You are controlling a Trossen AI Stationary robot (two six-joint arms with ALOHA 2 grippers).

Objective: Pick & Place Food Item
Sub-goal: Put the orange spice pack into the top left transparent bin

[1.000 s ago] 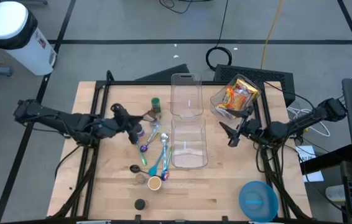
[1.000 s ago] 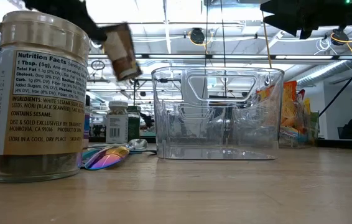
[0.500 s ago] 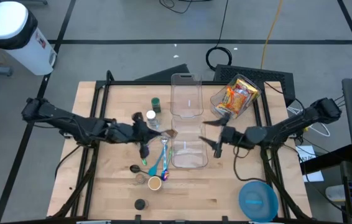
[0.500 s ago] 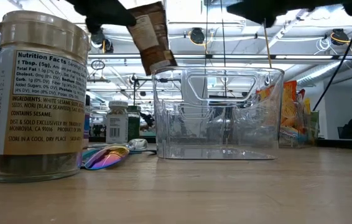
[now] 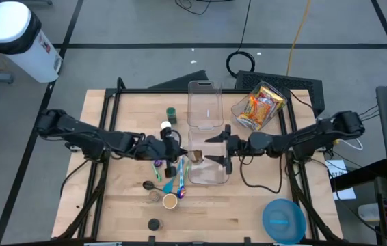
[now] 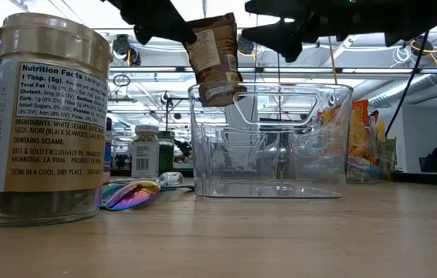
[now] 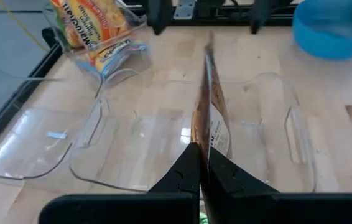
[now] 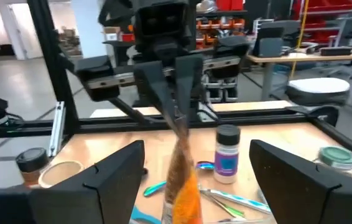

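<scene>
Left gripper (image 7: 202, 163) pinches brown packet (image 6: 213, 58) above clear bin (image 6: 272, 139); right gripper (image 5: 219, 149) gapes empty nearby, open toward the packet, well above the rim.

The left hand (image 5: 182, 151) holds a thin brown food packet (image 5: 197, 156) over the clear plastic box (image 5: 208, 179), facing the right hand (image 5: 215, 149).

blue bowl (image 5: 283, 220), white bin (image 5: 14, 39), sesame jar (image 6: 42, 120)
</scene>
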